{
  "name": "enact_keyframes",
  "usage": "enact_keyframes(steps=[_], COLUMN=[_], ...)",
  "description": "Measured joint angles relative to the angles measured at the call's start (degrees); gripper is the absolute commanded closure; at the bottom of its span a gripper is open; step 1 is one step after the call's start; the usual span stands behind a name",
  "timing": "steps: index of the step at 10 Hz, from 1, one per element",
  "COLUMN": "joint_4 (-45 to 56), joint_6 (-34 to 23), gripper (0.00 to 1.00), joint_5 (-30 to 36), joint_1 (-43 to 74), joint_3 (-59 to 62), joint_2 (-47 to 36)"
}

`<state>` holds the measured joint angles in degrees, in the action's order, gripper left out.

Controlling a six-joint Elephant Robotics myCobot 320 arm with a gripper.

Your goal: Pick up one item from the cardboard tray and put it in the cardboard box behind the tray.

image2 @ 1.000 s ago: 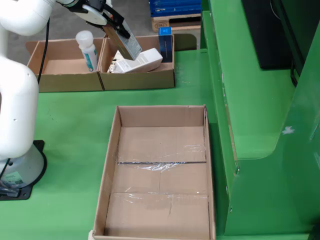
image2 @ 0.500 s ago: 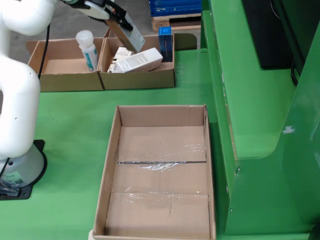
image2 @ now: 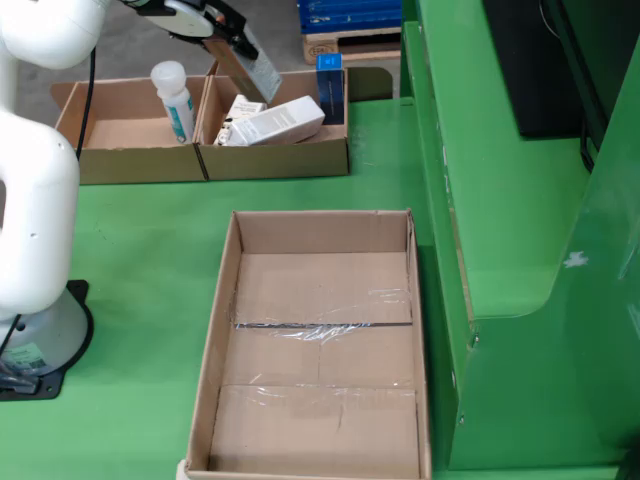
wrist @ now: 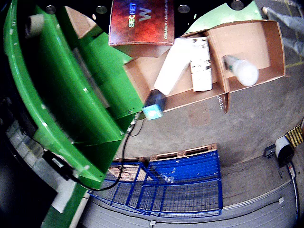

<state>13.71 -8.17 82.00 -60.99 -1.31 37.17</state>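
Note:
In the view from above, my gripper (image2: 226,42) hangs over the back tray's right compartment, shut on a flat reddish box (image2: 248,68) that is tilted and lifted clear of the tray. The view that rides on the gripper shows this box (wrist: 142,21) close up at the top, printed "SECRET W"; no fingers show there. The two-compartment cardboard tray (image2: 205,162) holds white boxes (image2: 278,122) and a blue box (image2: 330,85) on its right, and a white bottle (image2: 176,100) on its left. The large cardboard box (image2: 225,330) lies nearer the camera, with nothing inside.
A tall green machine housing (image2: 520,200) walls in the right side in the view from above. The arm's white base (image2: 35,330) stands at the left. A blue mesh pallet cage (wrist: 180,185) sits on the grey floor beyond the tray.
The gripper has risen with the reddish box, moving up and slightly left in the view from above, away from the white boxes. The things in the tray have stayed put.

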Motion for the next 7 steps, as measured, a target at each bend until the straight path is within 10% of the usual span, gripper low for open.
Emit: enact_keyframes(steps=[7], joint_4=[15.9], joint_6=[-0.26], gripper=[1.0], joint_5=[-0.44], joint_1=[-11.25], joint_3=[0.0], joint_2=[-6.76])
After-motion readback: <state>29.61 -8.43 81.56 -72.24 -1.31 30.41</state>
